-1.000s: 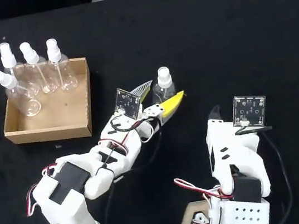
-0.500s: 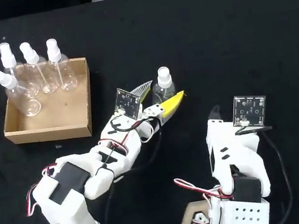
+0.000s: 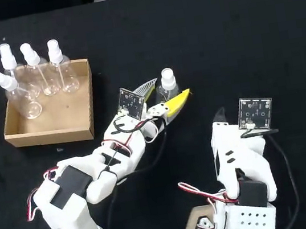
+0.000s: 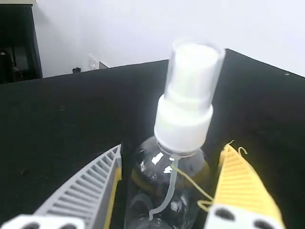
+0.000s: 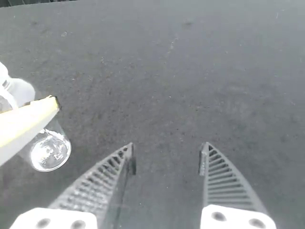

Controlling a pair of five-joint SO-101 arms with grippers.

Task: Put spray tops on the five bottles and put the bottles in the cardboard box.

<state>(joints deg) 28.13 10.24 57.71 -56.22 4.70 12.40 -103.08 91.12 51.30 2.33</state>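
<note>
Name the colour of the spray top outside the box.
White spray top, best in left wrist view.

Four bottles [image 3: 34, 72] fill the far half of the box [image 3: 51, 135]. Its near half is free floor, walled on all sides, with entry from above. Bare table [image 3: 216, 36] lies between the box and the single bottle [image 4: 183, 119], which stands inside my left gripper [image 4: 171, 148], fingers spread either side. My right gripper [image 5: 167, 145], parted, has bare table ahead; the single bottle stands to its left.
</note>
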